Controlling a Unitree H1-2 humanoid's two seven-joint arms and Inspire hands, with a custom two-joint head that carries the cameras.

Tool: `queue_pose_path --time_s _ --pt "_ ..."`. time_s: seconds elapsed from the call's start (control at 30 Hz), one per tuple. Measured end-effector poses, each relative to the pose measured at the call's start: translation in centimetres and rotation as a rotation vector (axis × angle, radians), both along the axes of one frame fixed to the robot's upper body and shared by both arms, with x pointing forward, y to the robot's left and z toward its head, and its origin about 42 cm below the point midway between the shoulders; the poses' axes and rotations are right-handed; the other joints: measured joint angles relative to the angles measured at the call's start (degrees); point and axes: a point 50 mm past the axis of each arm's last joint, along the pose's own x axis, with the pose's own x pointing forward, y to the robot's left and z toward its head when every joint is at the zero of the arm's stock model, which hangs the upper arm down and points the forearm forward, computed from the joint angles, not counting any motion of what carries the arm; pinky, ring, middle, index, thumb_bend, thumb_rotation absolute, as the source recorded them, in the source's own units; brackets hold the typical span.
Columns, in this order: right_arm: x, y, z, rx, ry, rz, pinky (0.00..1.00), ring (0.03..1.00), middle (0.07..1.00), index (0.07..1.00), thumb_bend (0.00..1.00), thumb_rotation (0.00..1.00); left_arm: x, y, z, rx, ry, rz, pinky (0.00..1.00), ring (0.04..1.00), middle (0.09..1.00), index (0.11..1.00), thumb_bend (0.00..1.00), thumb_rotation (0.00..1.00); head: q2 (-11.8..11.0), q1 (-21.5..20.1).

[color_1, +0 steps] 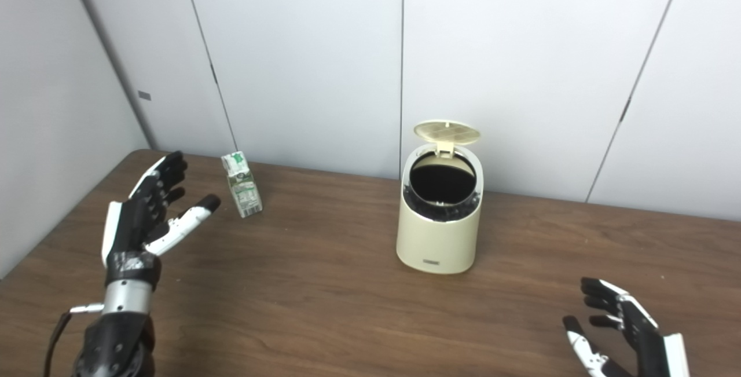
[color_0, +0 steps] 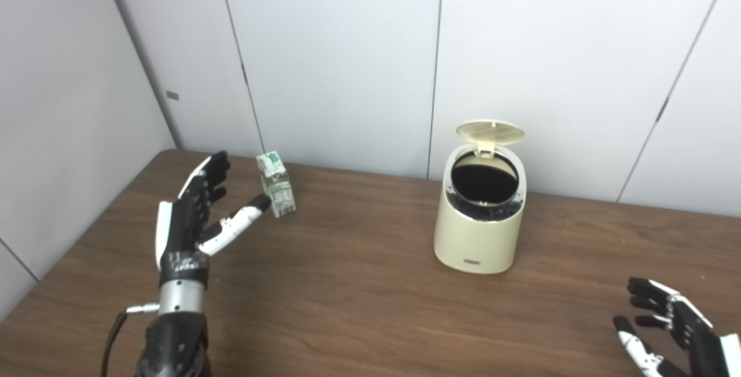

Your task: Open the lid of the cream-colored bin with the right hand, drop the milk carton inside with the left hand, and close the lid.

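The cream-colored bin (color_0: pixel 479 232) stands on the wooden table (color_0: pixel 347 284) right of centre. Its lid (color_0: pixel 490 131) is flipped up at the back and the dark opening (color_0: pixel 484 180) shows. The small green-and-white milk carton (color_0: pixel 276 184) stands upright at the back left, near the wall. My left hand (color_0: pixel 194 215) is open and raised just left of the carton, thumb tip close to it, not holding it. My right hand (color_0: pixel 671 330) is open and empty, low at the front right, well away from the bin.
Grey wall panels (color_0: pixel 347 64) close off the table at the back and on the left. A cable (color_0: pixel 113 330) hangs by my left forearm. Bare tabletop lies between the carton and the bin.
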Motion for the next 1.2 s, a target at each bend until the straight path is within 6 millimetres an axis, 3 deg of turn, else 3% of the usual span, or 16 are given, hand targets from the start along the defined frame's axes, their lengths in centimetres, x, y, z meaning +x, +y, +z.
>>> queue_pose_path --time_s 0.23,0.33,0.37,0.4,0.5,0.53,0.57,0.67,0.7,0.73,0.8,0.93,1.0,1.07,1.2 --pt "0.4 -1.1 -0.1 0.026 0.015 0.020 0.61 0.721 0.728 0.699 0.14 0.16 1.8 -0.8 1.2 0.037 0.069 -0.042 0.86 0.921 0.935 0.940 1.00 0.40 -0.53 5.97" --pt "0.4 -1.7 -0.1 0.033 0.022 0.037 0.59 0.718 0.724 0.692 0.15 0.28 2.4 -0.8 1.2 0.034 0.092 -0.039 0.83 0.922 0.932 0.917 1.00 0.39 -0.79 7.99" --pt "0.5 -1.8 -0.1 0.034 0.023 0.039 0.56 0.694 0.705 0.671 0.19 0.41 2.7 -0.8 1.1 0.033 0.102 -0.036 0.80 0.925 0.936 0.914 1.00 0.40 -0.88 8.78" --pt "0.6 -2.0 0.0 0.033 0.022 0.036 0.54 0.681 0.695 0.660 0.22 0.48 3.0 -0.7 1.0 0.029 0.117 -0.031 0.79 0.931 0.942 0.918 1.00 0.40 -0.88 8.79" --pt "1.1 -2.2 0.3 0.033 0.012 0.027 0.50 0.657 0.678 0.643 0.27 0.57 3.7 -0.8 0.7 0.028 0.148 -0.025 0.75 0.927 0.949 0.930 1.00 0.39 -1.40 10.62" --pt "1.2 -2.2 0.4 0.034 0.010 0.026 0.49 0.650 0.674 0.640 0.28 0.58 4.0 -0.9 0.8 0.031 0.154 -0.024 0.65 0.871 0.949 0.932 1.00 0.38 -1.41 10.90" --pt "1.3 -2.3 0.4 0.035 0.007 0.026 0.48 0.642 0.670 0.635 0.29 0.59 4.1 -0.9 0.9 0.033 0.153 -0.022 0.73 0.895 0.949 0.935 1.00 0.38 -1.67 11.51" --pt "1.5 -2.4 0.6 0.037 0.007 0.022 0.47 0.635 0.667 0.632 0.33 0.64 5.0 -0.9 0.9 0.035 0.162 -0.014 0.76 0.930 0.956 0.943 1.00 0.38 -1.84 12.30" --pt "1.5 -2.4 0.6 0.038 0.006 0.022 0.47 0.630 0.664 0.629 0.34 0.65 5.2 -0.8 0.7 0.032 0.168 -0.011 0.66 0.899 0.958 0.947 1.00 0.38 -2.11 12.74" --pt "1.6 -2.4 0.6 0.038 0.008 0.021 0.47 0.626 0.662 0.627 0.35 0.66 5.4 -0.6 0.5 0.028 0.174 -0.007 0.64 0.899 0.964 0.948 1.00 0.37 -2.11 12.74" --pt "1.7 -2.6 0.2 0.039 0.019 0.016 0.46 0.621 0.658 0.624 0.36 0.67 5.6 -0.4 0.2 0.024 0.177 0.001 0.81 0.963 0.989 0.963 1.00 0.37 -2.28 13.01" --pt "1.8 -2.8 0.0 0.037 0.025 0.013 0.46 0.620 0.656 0.622 0.36 0.68 5.9 0.4 0.0 0.036 0.157 0.014 0.87 0.974 0.988 0.977 1.00 0.39 -2.72 13.45" --pt "2.0 -3.0 -0.1 0.036 0.027 0.017 0.46 0.620 0.655 0.618 0.38 0.69 5.9 0.8 0.0 0.055 0.143 0.036 0.74 0.894 0.947 0.972 1.00 0.41 -2.90 13.62" --pt "2.3 -3.1 0.0 0.041 0.025 0.017 0.46 0.621 0.655 0.617 0.39 0.69 5.9 1.2 0.1 0.071 0.135 0.067 0.67 0.850 0.924 0.981 1.00 0.41 -3.07 13.54" --pt "2.4 -3.1 0.1 0.037 0.016 0.021 0.45 0.618 0.650 0.613 0.40 0.70 5.8 2.0 0.0 0.075 0.115 0.109 0.72 0.881 0.951 0.999 1.00 0.39 -3.16 13.45"
